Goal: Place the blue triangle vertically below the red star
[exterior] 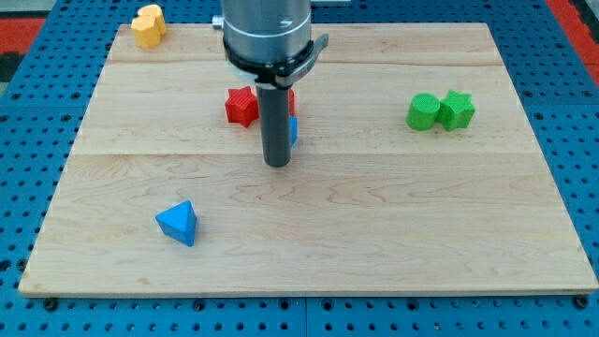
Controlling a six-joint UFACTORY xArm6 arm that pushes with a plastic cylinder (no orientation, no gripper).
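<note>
Item: my tip, no pincer showing, is standing just near-right of the red star. Blue triangle is lying well apart, near-left. Risk: I am judging the rod may nudge the star.

My arm enters from the view's top as a wide grey cylindrical housing, cut off by the upper edge of the view; a dark band with small lugs at either side rings its lower rim; from beneath that band a straight dark rod descends, upright and a little right of the housing's centre. My tip is the rod's blunt lower end; it stands just above the middle of the view, slightly to the view's left.
</note>
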